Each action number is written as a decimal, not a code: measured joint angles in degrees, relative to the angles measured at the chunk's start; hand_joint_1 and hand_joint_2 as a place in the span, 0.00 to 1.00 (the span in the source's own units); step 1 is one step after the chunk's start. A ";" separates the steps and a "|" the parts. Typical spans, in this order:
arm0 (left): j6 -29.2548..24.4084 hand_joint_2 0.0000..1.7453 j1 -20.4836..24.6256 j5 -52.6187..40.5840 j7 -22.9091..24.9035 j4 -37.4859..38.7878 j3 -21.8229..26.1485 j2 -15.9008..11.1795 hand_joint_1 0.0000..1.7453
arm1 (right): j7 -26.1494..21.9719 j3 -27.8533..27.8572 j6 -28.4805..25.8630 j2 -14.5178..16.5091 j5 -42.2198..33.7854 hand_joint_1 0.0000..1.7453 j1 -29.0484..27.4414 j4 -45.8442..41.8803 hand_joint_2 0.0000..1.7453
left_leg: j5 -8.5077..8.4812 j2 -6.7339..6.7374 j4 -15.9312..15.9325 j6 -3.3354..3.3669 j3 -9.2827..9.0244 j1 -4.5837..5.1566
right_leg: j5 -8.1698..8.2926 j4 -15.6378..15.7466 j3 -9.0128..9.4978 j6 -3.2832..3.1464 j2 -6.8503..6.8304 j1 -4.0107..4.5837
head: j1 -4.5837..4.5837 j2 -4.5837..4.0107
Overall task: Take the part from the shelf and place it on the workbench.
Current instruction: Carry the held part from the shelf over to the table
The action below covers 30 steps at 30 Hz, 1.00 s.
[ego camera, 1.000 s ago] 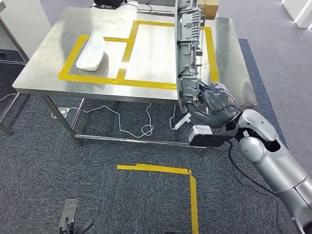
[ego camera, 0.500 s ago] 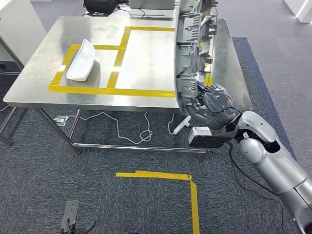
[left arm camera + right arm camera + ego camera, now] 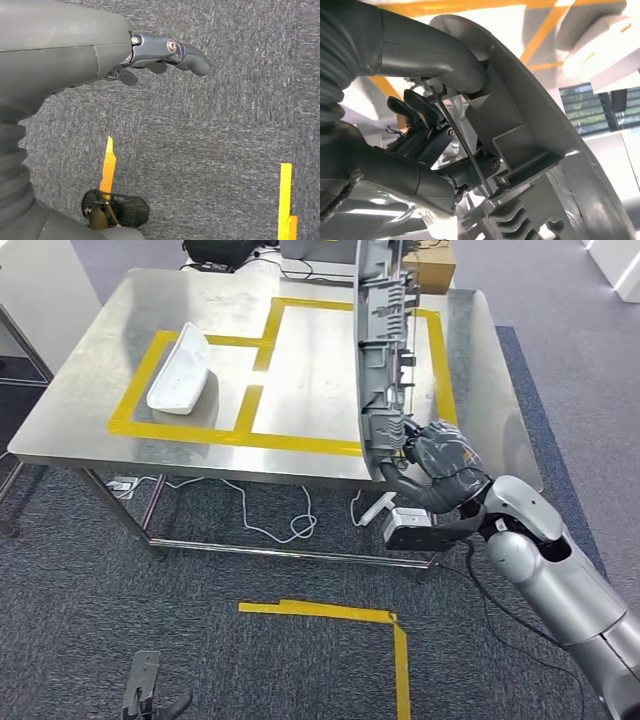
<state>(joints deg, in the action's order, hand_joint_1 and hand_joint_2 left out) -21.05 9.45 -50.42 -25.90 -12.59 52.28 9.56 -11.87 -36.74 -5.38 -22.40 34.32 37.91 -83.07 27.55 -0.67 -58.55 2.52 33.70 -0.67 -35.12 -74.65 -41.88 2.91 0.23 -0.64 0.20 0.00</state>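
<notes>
The right hand (image 3: 438,462) is gripping the grey part (image 3: 381,360) upright by its lower end, now carrying it closer over the bench (image 3: 98,390) edge toward release, while the left hand (image 3: 166,52) is hanging open, holding nothing.

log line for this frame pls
phase: carry | right hand: grips grey part, upright over workbench edge | left hand: hanging, holds nothing | placed: no
</notes>
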 joint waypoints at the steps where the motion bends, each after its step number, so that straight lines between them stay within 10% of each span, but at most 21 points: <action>1: -0.01 1.00 -0.16 -0.04 0.01 0.00 -0.01 0.03 0.00 | 0.02 -0.12 0.00 0.00 0.01 1.00 -0.39 0.10 1.00 | 0.50 -0.06 0.00 -0.06 -0.66 0.00 | 2.13 0.63 -0.61 -0.02 -0.02 -0.02 | -0.01 0.00; 5: -0.03 1.00 -0.16 -0.46 0.10 0.00 -0.13 0.23 0.00 | 0.04 -0.20 -0.11 -0.02 0.03 1.00 -0.72 0.27 1.00 | 2.39 -0.25 0.14 -0.83 -2.77 0.11 | 11.78 13.44 3.09 -0.49 -0.27 0.22 | -0.04 -0.01; 10: -0.07 1.00 0.09 -0.60 0.27 0.00 -0.47 0.33 0.00 | 0.02 -0.08 -0.31 -0.07 0.10 1.00 -0.44 0.29 1.00 | 3.84 0.10 -0.94 -2.31 -2.24 0.30 | 9.43 16.62 5.24 -1.89 -0.12 0.11 | -0.02 0.00; 14: -0.08 1.00 -0.07 -0.60 0.28 0.00 -0.55 0.30 0.00 | 0.05 -0.08 -0.33 -0.13 0.14 1.00 -1.39 0.54 1.00 | 8.75 0.32 -13.88 -3.30 4.09 0.01 | 7.96 16.92 7.38 -2.89 -0.20 -0.12 | 0.15 0.00; 16: -0.08 1.00 -0.30 -0.60 0.28 0.00 -0.55 0.29 0.00 | 0.04 -0.19 -0.31 -0.13 0.14 1.00 -2.06 0.63 1.00 | 6.83 0.33 -16.14 -3.23 6.38 0.02 | 7.08 16.92 8.61 -2.88 0.00 -0.10 | 0.16 0.00; 20: -0.11 1.00 -0.43 -0.57 0.30 0.01 -0.57 0.12 0.00 | 0.02 -0.19 -0.39 -0.13 0.17 1.00 -2.13 0.66 1.00 | -3.53 0.36 -5.14 -1.74 4.59 0.51 | 5.57 17.05 10.51 -2.31 0.36 0.02 | 0.12 0.00; 25: -0.15 1.00 -0.15 -0.49 0.30 0.00 -1.01 0.03 0.00 | -0.07 0.16 -0.69 -0.14 0.26 1.00 -2.13 0.72 1.00 | -1.97 0.40 -0.54 -0.46 2.34 0.50 | 4.61 16.91 9.81 -0.79 0.16 0.04 | 0.04 0.00; 30: -0.11 1.00 -0.81 -0.09 0.24 0.00 -1.36 0.04 0.00 | -0.64 0.24 -1.00 -0.13 0.45 1.00 -3.25 1.84 1.00 | -0.40 0.06 1.14 -0.04 -0.37 0.12 | -0.50 2.48 2.09 -0.24 -0.01 -0.06 | -0.30 0.00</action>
<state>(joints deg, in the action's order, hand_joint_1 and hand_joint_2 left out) -21.16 8.64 -50.51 -25.66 -12.59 50.93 9.61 -12.51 -36.50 -6.38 -22.53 34.77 34.66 -81.23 27.15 -0.61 -57.41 2.48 33.32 -0.55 -35.62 -72.17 -39.80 2.67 0.21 -0.69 -0.10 0.00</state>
